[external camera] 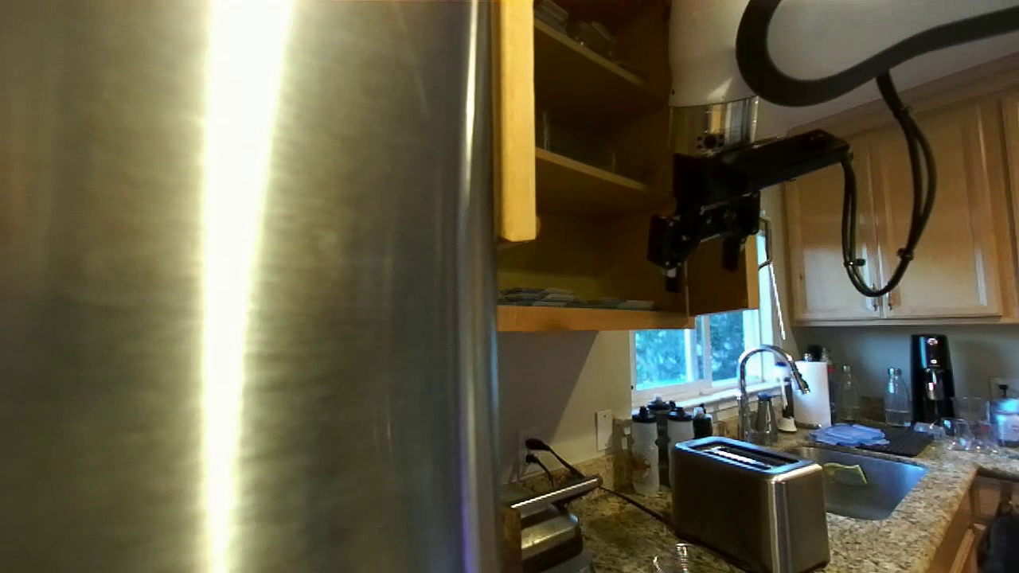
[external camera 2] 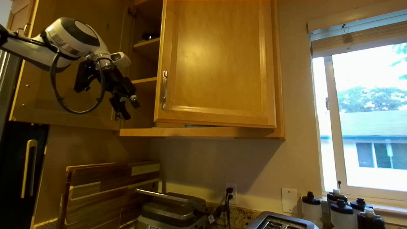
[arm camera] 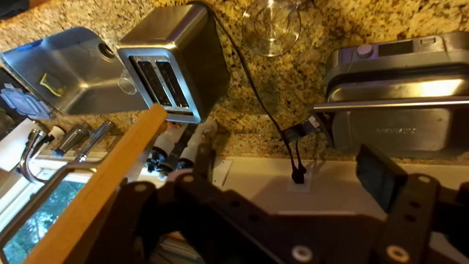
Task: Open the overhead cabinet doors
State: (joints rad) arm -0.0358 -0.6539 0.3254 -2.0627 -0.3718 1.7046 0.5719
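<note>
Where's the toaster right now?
In the wrist view, the two-slot toaster stands on the granite countertop, above and left of centre, between the stainless-steel sink and some round clear glassware.

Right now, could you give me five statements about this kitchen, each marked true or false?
1. Both overhead cabinet doors stand at least partly open. True.
2. The hand is clamped onto a door handle. False: its fingers are apart, with nothing between them.
3. The toaster stands on the speckled countertop. True.
4. The dark-capped bottles are inside the cabinet. False: they stand lower down, near the window.
5. Cords are plugged into the wall outlet. True.
</note>
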